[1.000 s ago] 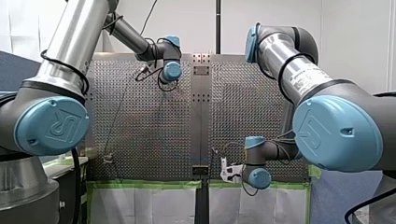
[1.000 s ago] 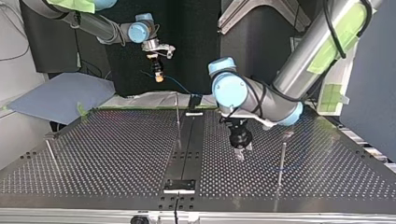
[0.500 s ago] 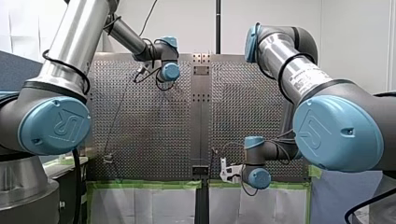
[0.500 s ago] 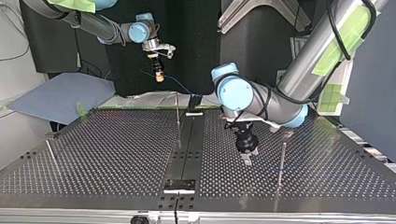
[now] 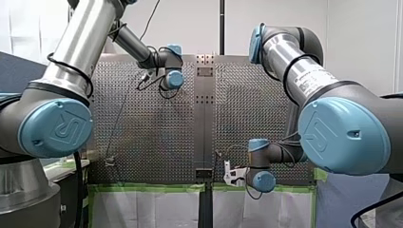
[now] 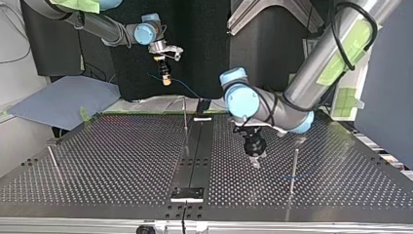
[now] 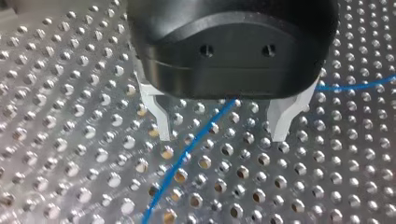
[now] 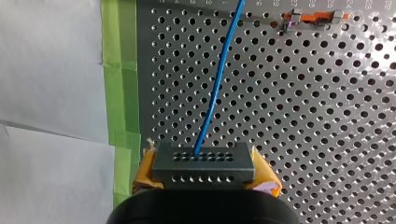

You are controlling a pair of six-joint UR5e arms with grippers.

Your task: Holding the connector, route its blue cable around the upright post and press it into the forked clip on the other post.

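Right pincer point(image 8: 206, 171) clamps the connector point(image 8: 203, 159).
Left pincer point(image 7: 222, 133) gapes wide astride the connector's blue cable point(image 7: 196, 139), over the counter point(image 7: 70, 93).

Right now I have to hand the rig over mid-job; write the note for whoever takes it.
Right gripper: shut on the connector, held up over the table edge.
Left gripper: open, low over the table, blue cable lying loose between its fingers.
Done: connector in hand.
Left: lead the cable round the upright post, press it into the forked clip; I cannot pick out the clip here.
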